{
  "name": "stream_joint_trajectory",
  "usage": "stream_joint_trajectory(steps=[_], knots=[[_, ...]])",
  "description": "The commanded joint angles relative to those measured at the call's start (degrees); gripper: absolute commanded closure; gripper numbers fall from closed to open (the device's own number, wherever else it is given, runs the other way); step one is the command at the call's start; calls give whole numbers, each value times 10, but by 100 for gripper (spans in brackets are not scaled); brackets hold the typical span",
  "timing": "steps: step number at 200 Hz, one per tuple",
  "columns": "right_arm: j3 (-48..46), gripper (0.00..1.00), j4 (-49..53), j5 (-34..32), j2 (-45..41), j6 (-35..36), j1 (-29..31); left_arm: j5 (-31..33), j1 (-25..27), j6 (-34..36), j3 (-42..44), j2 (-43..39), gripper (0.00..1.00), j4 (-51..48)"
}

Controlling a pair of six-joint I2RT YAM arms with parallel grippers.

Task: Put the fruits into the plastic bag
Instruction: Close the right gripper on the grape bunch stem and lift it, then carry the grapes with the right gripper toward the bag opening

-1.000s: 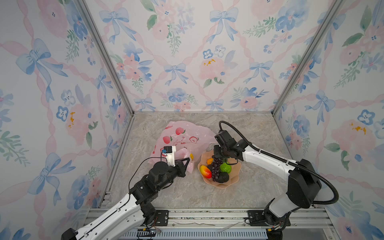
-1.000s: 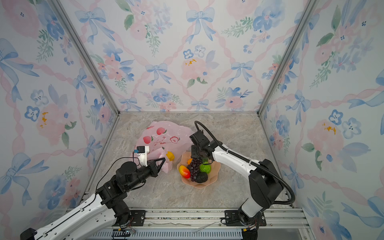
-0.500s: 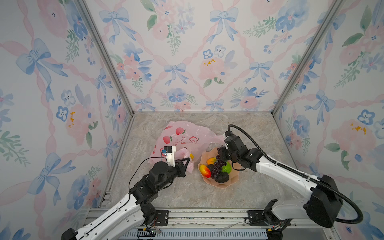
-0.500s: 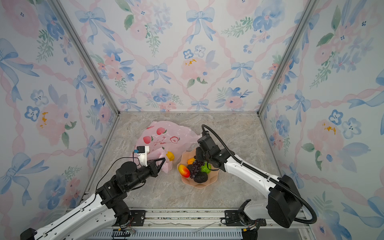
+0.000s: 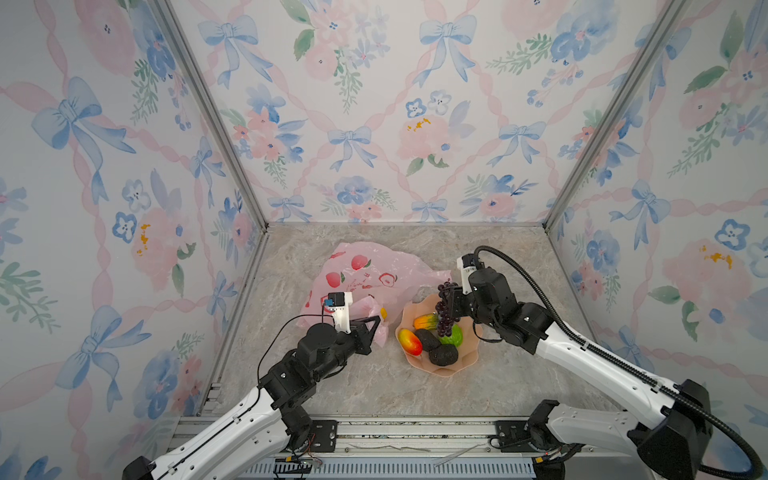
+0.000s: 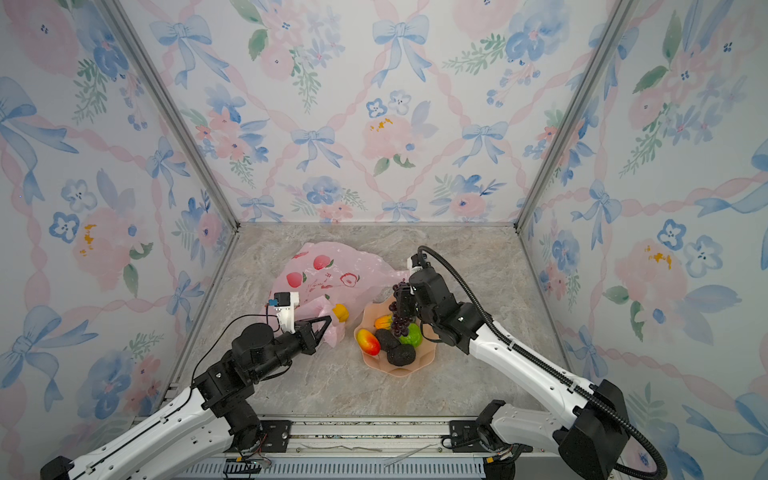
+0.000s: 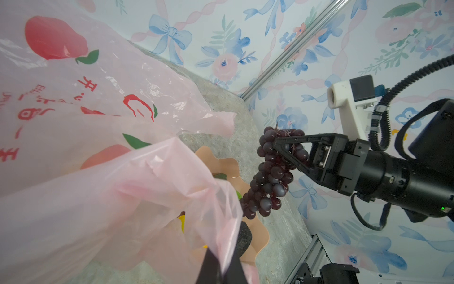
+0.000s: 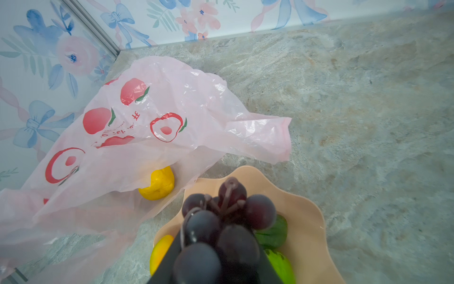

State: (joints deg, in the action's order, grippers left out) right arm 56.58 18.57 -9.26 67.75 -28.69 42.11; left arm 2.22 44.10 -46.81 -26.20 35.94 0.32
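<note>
As the right gripper (image 7: 276, 144) clamps grapes (image 7: 270, 177), they dangle.

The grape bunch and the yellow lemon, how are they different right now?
The grape bunch is a dark purple cluster of many balls; the lemon is one yellow lump. The grape bunch hangs pinched by the right gripper over the bowl; the lemon lies at the mouth of the plastic bag, partly under its film, ungripped. Both are small fruits.

Lemon (image 8: 158, 188) half under bag (image 8: 172, 98) film (rest hidden).
</note>
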Motion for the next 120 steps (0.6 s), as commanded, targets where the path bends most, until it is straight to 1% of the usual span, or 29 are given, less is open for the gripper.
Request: stream_joint_trajectory(steps=[1, 19, 39, 62, 83, 120], knots=[[30, 66, -18, 33, -8, 4, 3, -11, -4, -5, -6, 1, 100, 15], [45, 66, -29, 96, 7, 6, 0, -13, -4, -4, -9, 5, 100, 15], [77, 66, -26, 187, 44, 12, -4, -16, -4, 3, -16, 8, 100, 14], [116, 66, -20, 269, 84, 13, -6, -16, -6, 10, -30, 11, 100, 6], [136, 66, -31, 290, 105, 6, -4, -20, -10, 8, -40, 13, 100, 4], [161, 66, -75, 306, 132, -18, -4, -37, -21, 5, -63, 21, 100, 3]])
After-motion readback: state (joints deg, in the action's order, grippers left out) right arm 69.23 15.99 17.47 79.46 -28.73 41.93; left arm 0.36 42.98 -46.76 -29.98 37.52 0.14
